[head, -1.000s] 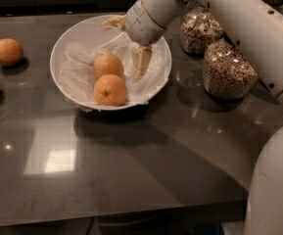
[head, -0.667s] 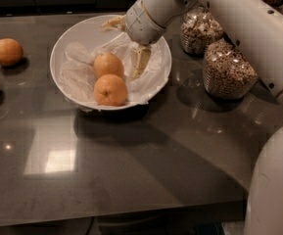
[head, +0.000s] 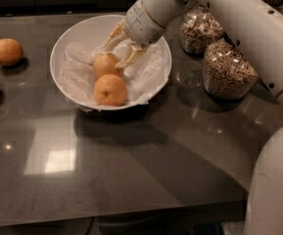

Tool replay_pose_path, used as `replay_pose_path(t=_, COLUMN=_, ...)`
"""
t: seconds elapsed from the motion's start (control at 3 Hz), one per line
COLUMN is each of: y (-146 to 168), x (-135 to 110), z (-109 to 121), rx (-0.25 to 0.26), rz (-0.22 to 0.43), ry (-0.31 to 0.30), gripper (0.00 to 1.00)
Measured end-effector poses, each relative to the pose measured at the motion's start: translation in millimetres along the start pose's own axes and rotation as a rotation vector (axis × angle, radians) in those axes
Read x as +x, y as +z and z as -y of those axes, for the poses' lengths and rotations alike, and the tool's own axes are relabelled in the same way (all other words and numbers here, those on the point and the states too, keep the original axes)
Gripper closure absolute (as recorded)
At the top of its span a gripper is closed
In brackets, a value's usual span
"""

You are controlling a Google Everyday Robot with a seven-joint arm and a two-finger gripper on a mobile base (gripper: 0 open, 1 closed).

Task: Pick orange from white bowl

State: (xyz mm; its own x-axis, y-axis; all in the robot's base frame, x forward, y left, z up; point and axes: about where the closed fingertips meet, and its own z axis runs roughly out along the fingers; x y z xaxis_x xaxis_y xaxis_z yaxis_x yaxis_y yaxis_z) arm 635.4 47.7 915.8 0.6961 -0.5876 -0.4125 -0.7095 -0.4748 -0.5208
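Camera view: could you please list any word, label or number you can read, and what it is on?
None: no readable text on the white bowl, the orange, the cereal jars or the arm.
The tool, open, is inside the bowl beside the orange.

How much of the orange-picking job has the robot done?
Not very far. Looks done: the pincer is over the white bowl, right by the paler orange. In hand: its fingers are open, lining up on that orange. Left: squeezing shut and lifting it out, since the paler orange sits in the bowl next to the deeper-orange fruit.
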Motion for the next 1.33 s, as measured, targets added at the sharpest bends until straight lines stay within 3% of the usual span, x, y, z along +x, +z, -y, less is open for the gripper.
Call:
replay_pose_path(t=0.33, y=0.0, x=0.0, z=0.0, rx=0.0, rz=0.0, ry=0.0, gripper=0.48)
replay_pose_path(t=0.67, y=0.3, x=0.1, z=0.0, rx=0.0, rz=0.001, ry=0.0, gripper=0.35)
replay_pose_path(t=1.33, y=19.1, x=5.7, z=-1.3, rx=-0.025, rz=0.035, ry=0.014, gripper=0.4)
